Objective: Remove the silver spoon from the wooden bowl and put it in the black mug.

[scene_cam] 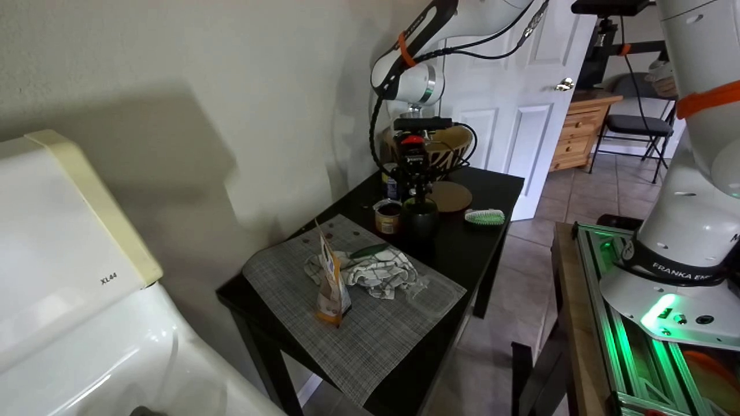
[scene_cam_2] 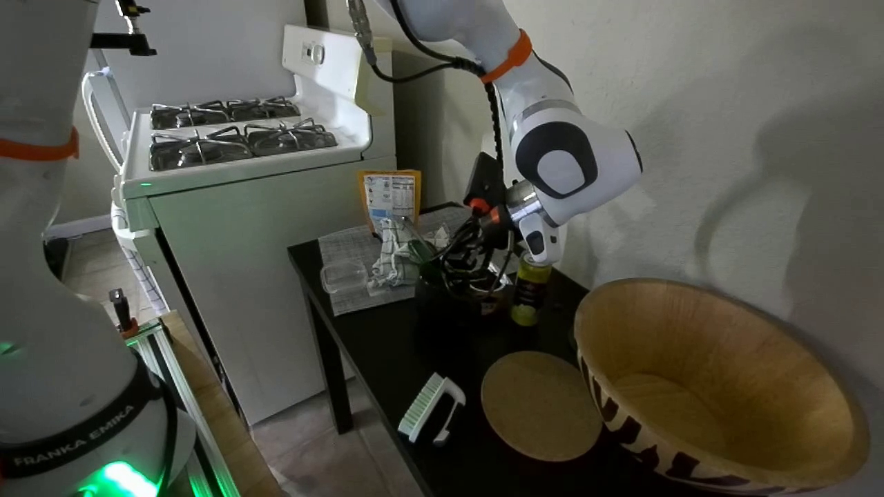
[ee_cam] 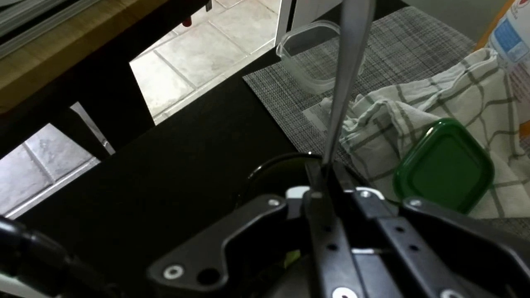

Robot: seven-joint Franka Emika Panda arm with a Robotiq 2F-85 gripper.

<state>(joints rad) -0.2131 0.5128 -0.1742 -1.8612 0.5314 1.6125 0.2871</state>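
The silver spoon [ee_cam: 349, 62] was gripped between the 2 fingers of the gripper [ee_cam: 328, 171], which were closed on it; its lower end was hidden by the fingertips. Directly under the gripper, the black mug [scene_cam: 420, 226] was placed, and it could not be told whether the spoon's end was inside. Near the gripper, just beside the mug, an opened tub [scene_cam: 387, 221] was seen, and next to it a yellow-green can [scene_cam_2: 530, 293]. The wooden bowl [scene_cam_2: 718, 359] was located well apart from the gripper. Nearer to the gripper than this bowl, a round brown board [scene_cam_2: 542, 407] was laid flat, with a brush [scene_cam_2: 423, 407] beside it. On the opposite side of the gripper from the bowl, a crumpled checked cloth [ee_cam: 439, 97] was laid on a grey mat [scene_cam: 370, 352]; a green lid [ee_cam: 445, 165] was rested upon the cloth, and a clear container [ee_cam: 316, 62] and an upright bag [scene_cam_2: 391, 197] were placed near it.
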